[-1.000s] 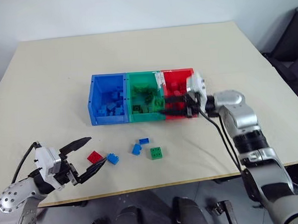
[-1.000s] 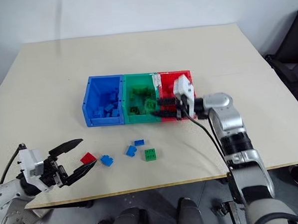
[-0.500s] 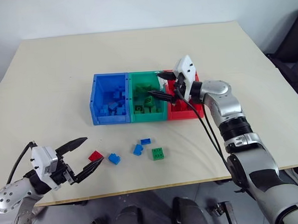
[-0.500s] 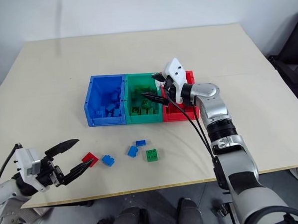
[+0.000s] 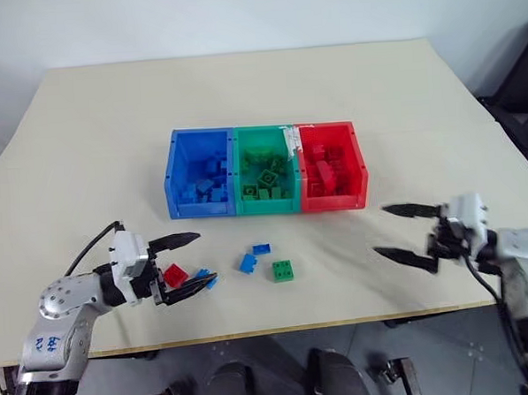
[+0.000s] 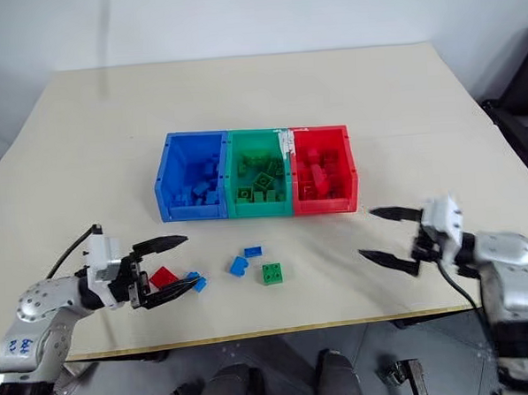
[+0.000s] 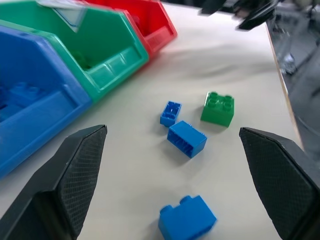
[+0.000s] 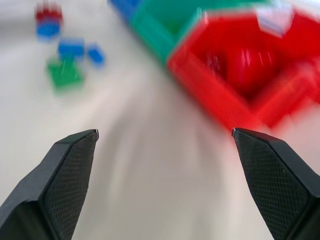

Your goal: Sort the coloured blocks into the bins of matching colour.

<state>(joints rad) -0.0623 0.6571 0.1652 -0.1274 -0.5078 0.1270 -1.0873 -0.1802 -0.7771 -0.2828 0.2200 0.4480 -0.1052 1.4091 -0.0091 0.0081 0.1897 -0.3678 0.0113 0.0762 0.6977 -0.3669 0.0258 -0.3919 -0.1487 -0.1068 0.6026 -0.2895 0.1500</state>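
- My left gripper (image 5: 181, 261) hangs low over the table with its jaws spread wide and nothing in them, straddling the red block (image 5: 174, 275); I judge this the pick in hand.
- To do it well, I'd centre the red block between the fingers before closing, since a blue block (image 5: 204, 278) sits just beside it, touching or nearly so, and could get pinched along.
- My right gripper (image 5: 409, 234) is also spread wide and empty, well apart from the bins (image 5: 268, 207).
- Two more blue blocks (image 5: 247, 263) and a green block (image 5: 283, 270) lie loose in front of the bins; the red bin (image 5: 333, 200) is the farthest from my left arm.
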